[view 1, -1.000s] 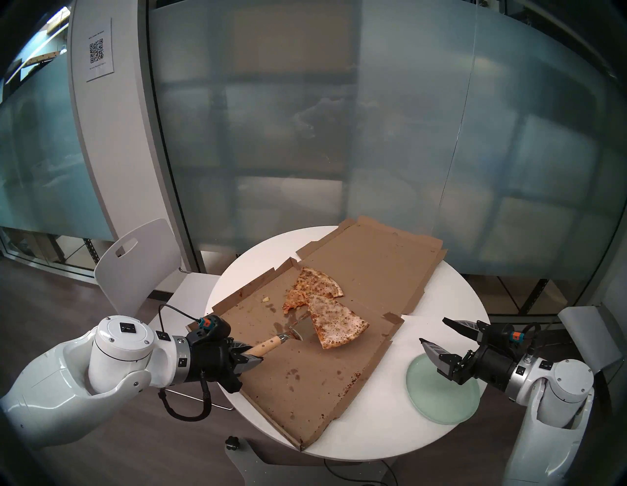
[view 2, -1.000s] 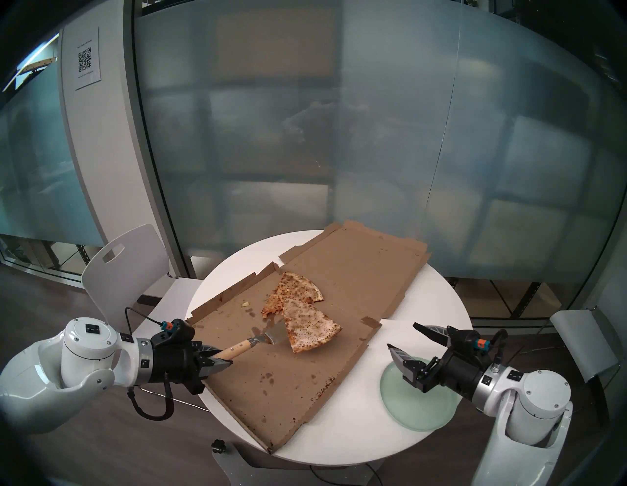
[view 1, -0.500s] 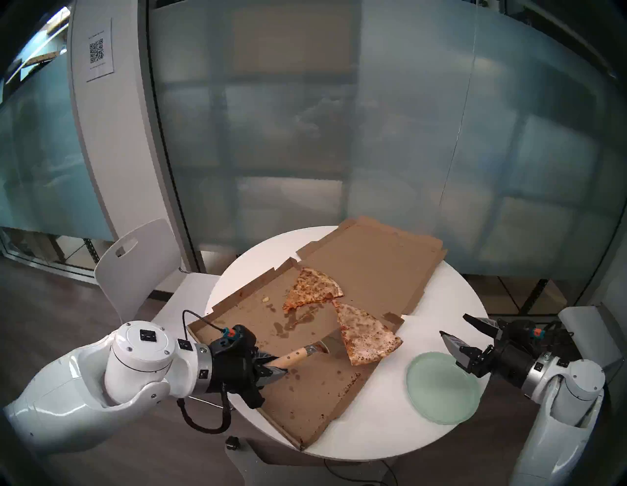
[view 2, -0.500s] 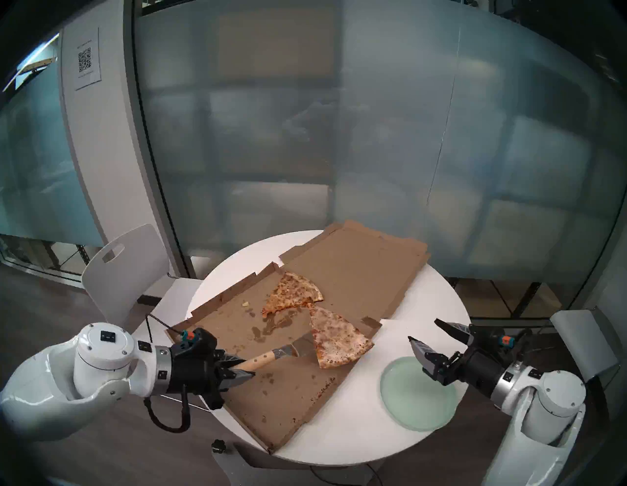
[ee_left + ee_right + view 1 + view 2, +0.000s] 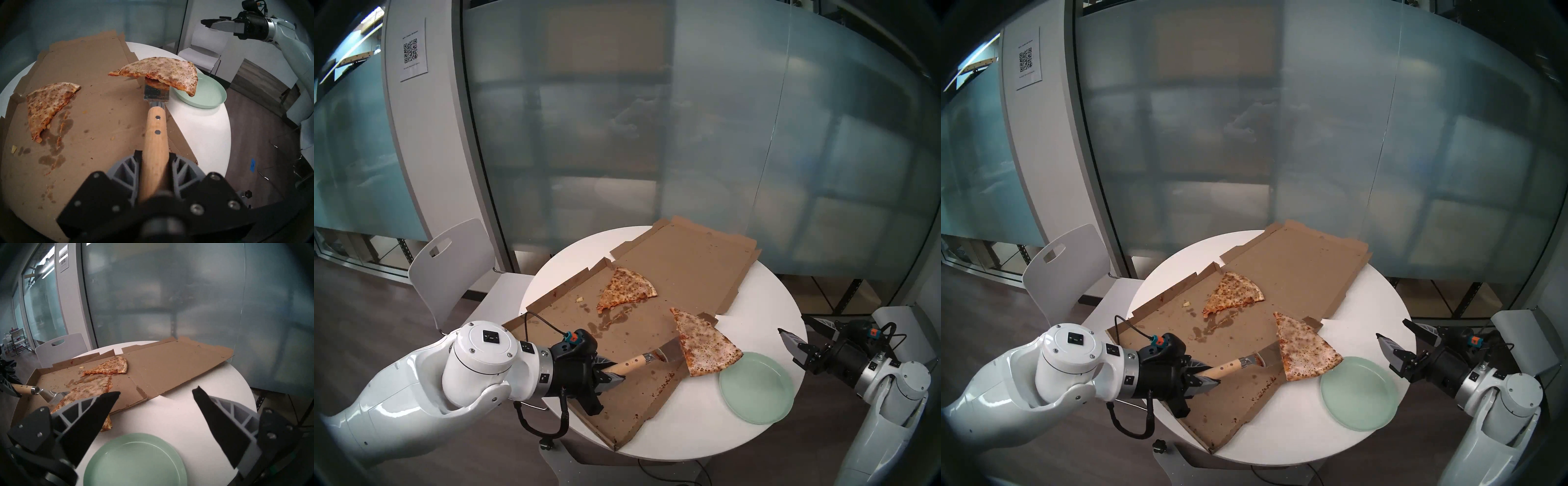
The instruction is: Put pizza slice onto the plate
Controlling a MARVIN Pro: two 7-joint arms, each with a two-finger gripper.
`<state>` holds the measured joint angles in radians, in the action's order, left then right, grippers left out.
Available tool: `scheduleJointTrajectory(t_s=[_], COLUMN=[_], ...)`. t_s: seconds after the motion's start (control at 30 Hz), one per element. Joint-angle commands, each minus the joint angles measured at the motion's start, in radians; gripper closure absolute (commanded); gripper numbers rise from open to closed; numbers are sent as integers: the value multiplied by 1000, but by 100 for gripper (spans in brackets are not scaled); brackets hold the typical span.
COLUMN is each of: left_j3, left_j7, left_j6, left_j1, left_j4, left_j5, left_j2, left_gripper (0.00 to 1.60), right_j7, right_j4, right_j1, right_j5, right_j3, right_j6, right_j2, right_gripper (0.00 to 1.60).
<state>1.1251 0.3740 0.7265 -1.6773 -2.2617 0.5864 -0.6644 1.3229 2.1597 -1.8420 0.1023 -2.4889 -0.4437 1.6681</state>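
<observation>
left tool is clamped on the wooden handle of a spatula. the spatula blade carries the slice clear of the box, raised above the box's right edge. the slice overhangs the blade on both sides; its wide end reaches over the far-left rim of the plate without resting on it. the plate sits bare on the white surface, just right of the box. right tool hangs beyond the plate's right side, jaws spread wide, holding nothing. farther back, a second wedge lies in the box.
</observation>
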Motion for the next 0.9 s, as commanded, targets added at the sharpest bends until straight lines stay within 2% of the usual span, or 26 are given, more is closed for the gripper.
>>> scheduleJointTrajectory(t_s=[0.0, 0.23, 0.53, 0.87], left_j3=[-71, -153, -235, -283], left_j7=[14, 21, 25, 21], left_j6=[21, 58, 73, 59], left_j1=[112, 172, 208, 218], left_j4=[-6, 7, 41, 75], left_j5=[-36, -79, -127, -163], left_j2=[-91, -153, -204, -240], left_gripper=[160, 160, 160, 160], right_j7=[5, 13, 27, 42], right_j4=[1, -5, -11, -22], right_j1=[22, 29, 34, 43], right_j5=[-25, -29, -39, -45], right_j3=[-14, -32, -67, -100], right_j6=[2, -1, 2, 3], right_j2=[-5, -7, -13, -24], right_gripper=[0, 0, 0, 0])
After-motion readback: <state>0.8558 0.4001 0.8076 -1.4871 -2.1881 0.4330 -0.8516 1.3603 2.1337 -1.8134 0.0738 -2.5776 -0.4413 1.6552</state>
